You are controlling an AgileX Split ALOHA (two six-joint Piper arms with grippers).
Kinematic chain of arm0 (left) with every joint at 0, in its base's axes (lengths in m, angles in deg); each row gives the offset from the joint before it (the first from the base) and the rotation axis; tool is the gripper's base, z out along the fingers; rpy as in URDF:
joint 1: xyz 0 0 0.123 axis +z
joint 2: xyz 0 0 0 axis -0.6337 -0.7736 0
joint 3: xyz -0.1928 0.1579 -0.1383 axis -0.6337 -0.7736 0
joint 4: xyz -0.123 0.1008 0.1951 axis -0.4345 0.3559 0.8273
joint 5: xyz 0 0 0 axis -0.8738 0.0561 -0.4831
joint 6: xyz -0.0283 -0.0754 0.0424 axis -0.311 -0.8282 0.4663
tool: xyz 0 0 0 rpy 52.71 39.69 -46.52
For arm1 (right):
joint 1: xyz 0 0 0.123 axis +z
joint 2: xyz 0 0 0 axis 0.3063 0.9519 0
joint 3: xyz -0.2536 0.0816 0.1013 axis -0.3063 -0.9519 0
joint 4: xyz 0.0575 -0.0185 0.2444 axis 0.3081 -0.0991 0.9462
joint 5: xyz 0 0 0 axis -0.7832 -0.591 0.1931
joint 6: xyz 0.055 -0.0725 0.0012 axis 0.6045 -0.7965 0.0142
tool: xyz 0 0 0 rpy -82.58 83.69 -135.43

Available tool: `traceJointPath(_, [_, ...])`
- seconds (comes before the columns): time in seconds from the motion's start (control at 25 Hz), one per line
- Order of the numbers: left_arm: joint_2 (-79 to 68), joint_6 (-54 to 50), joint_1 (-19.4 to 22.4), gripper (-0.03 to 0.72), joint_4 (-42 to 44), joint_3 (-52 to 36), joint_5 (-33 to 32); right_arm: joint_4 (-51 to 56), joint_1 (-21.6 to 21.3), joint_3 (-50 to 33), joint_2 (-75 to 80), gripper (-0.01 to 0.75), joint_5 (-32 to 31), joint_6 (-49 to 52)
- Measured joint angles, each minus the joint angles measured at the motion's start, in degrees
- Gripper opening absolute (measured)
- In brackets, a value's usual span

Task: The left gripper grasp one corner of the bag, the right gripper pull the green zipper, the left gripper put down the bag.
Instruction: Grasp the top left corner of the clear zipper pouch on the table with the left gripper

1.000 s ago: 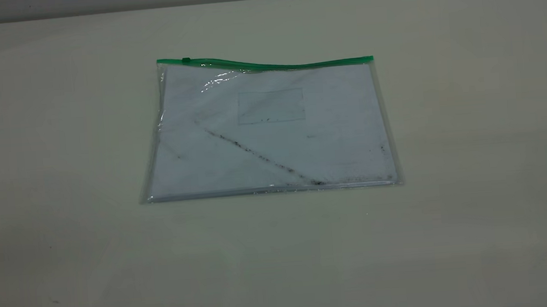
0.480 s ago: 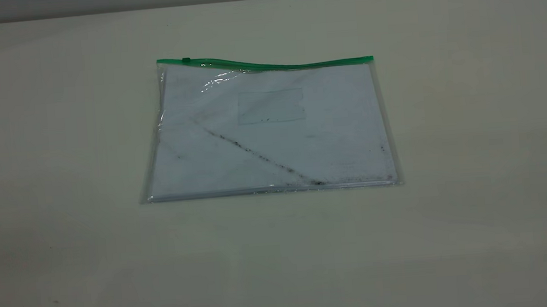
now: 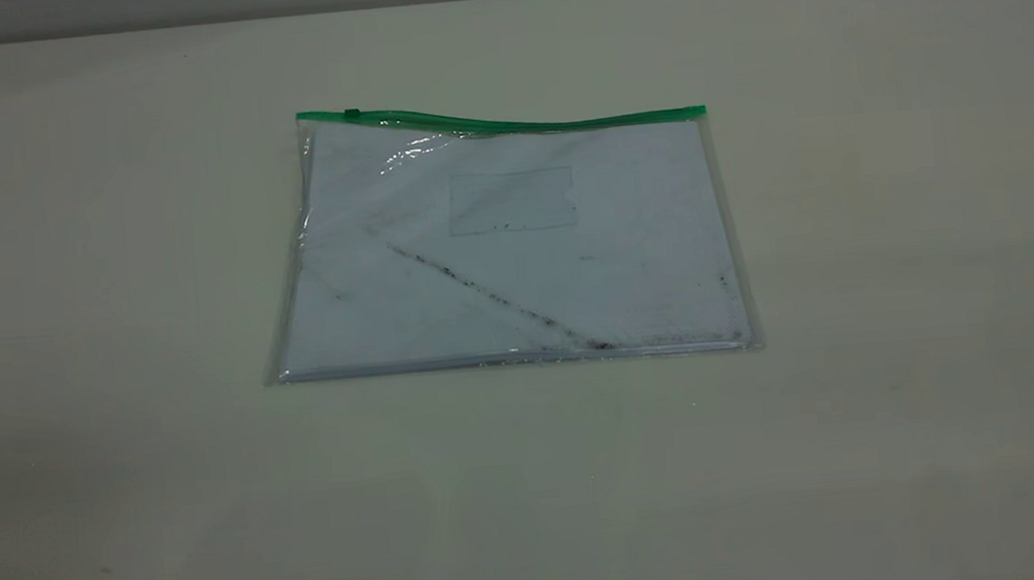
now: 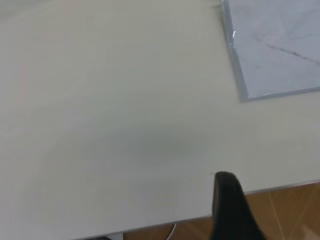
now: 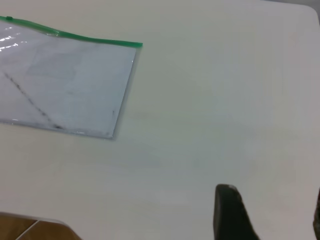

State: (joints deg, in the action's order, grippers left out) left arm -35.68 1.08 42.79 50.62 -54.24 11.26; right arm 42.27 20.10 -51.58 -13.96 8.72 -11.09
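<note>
Both claws (image 4: 227,210) (image 5: 265,215) empty, well apart from the bag (image 3: 505,245).

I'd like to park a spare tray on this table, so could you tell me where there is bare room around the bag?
The bag lies flat mid-table. Bare tabletop borders it on every side: wide strips to its left and right, a broad band between its clear bottom edge and the near table edge, and a narrower band beyond the green zipper. Nothing looks crowded; both tools hang well above the tabletop.
</note>
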Motion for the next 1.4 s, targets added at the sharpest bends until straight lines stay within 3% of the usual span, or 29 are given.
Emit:
traceJointPath(0.32, [0.0, 0.0, 0.0, 0.486, -0.1, 0.2, 0.4, 0.9, 0.0, 0.2, 0.0, 0.405, 1.3, 0.0])
traceJointPath(0.44, [-0.5, -1.3, 0.0, 0.486, -0.7, 0.7, 4.6, 1.3, 0.0, 0.6, 1.0, 0.375, 2.9, -0.6])
traceJointPath(0.52, [-2.6, -2.7, 0.0, 0.486, -1.8, 0.8, 9.8, 1.7, 0.0, 0.8, 4.1, 0.368, 6.4, -3.0])
traceJointPath(0.84, [-28.0, -1.9, 0.0, 0.486, -3.4, 1.6, 26.4, 6.9, 0.0, 0.8, 29.2, 0.367, 30.5, -13.2])
traceJointPath(1.04, [-47.1, 4.8, 0.0, 0.486, -4.4, 5.5, 34.2, 16.9, 0.0, 1.1, 46.9, 0.398, 39.8, -25.0])
traceJointPath(1.4, [-78.2, 17.5, 0.3, 0.486, -15.3, 15.6, 40.3, 45.2, 2.2, 11.9, 75.3, 0.469, 42.8, -56.5])
